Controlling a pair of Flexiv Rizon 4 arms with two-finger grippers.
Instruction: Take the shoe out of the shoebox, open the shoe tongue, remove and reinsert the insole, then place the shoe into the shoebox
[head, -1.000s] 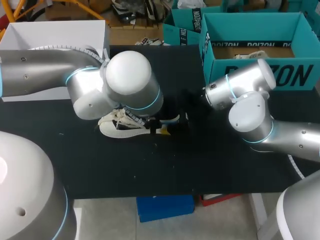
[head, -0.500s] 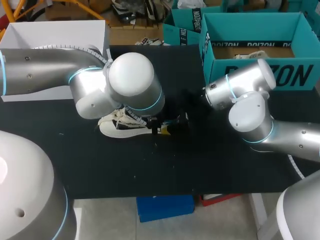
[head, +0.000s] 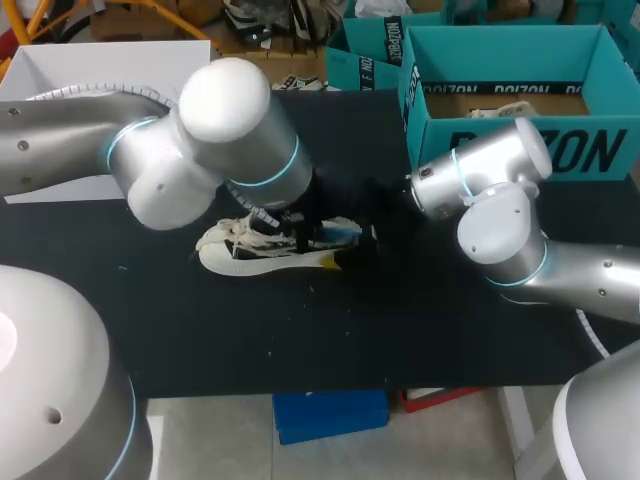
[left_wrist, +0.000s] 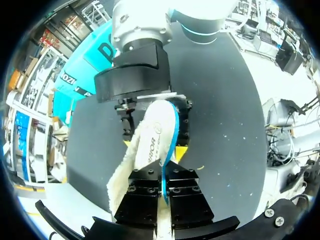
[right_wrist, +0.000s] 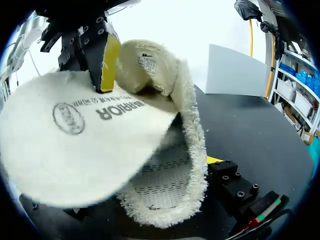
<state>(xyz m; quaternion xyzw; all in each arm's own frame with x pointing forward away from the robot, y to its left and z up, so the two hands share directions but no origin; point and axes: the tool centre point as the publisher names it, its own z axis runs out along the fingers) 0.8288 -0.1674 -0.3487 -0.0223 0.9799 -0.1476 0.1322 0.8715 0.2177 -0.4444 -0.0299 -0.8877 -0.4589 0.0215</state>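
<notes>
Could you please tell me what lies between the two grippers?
The insole, seen in the left wrist view: pinched in the left gripper, it stretches ahead to the right gripper, which grips the shoe.

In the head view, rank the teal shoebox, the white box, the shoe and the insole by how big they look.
1. shoebox and white box: they look about alike. The left arm hides part of the white box, so I won't rank them.
2. shoe
3. insole: only its end shows.
</notes>
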